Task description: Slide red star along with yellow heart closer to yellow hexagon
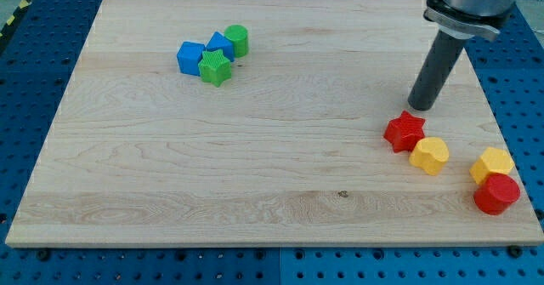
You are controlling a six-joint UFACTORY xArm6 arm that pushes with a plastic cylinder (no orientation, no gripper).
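The red star (404,131) lies at the view's right, with the yellow heart (430,155) touching it on its lower right. The yellow hexagon (492,163) sits further right, near the board's right edge, apart from the heart, with a red round block (496,194) touching it below. My tip (418,106) rests on the board just above the red star, at its upper right, very close to it or touching it.
A cluster of two blue blocks (190,57) (221,45), a green star (215,66) and a green round block (237,40) sits at the view's upper left. The wooden board (255,166) lies on a blue perforated table.
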